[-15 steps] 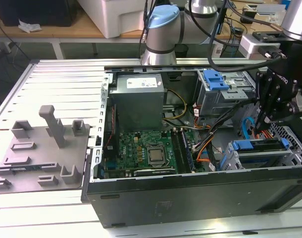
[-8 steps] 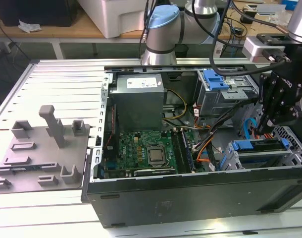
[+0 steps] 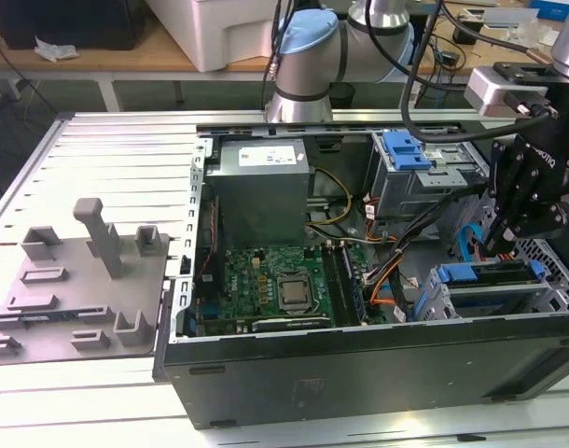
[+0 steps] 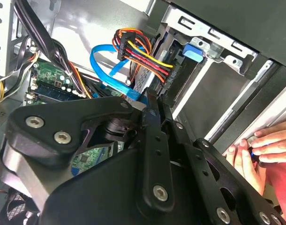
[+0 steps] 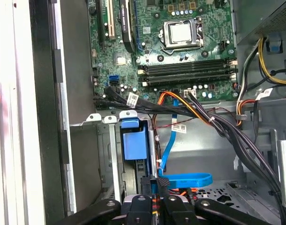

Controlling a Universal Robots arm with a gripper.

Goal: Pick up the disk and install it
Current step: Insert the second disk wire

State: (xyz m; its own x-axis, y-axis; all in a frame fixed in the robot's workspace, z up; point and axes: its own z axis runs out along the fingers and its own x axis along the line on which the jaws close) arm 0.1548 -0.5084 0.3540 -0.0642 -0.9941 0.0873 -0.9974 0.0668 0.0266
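Observation:
The disk sits on edge in a metal drive bay at the front of the open computer case (image 3: 359, 373). Its blue plastic bracket (image 3: 485, 273) shows at the exterior view's right and also in the first wrist view (image 5: 133, 143). My gripper (image 3: 505, 245) hangs just above the bracketed disk, between it and the upper drive cage. In both wrist views the two black fingers (image 5: 150, 190) stand close together, shut, with the end of the blue data cable between them. Their tips (image 4: 151, 101) lie beside the disk's cable end, where a red, yellow and black power plug (image 4: 161, 70) meets it.
A blue data cable (image 5: 185, 180) loops under the fingers. The motherboard (image 3: 275, 289) and grey power supply (image 3: 261, 187) fill the case's left half. A bare blue tab (image 3: 406, 149) tops the upper cage. A person's hands show beyond the case. A grey fixture (image 3: 79, 280) lies outside the case.

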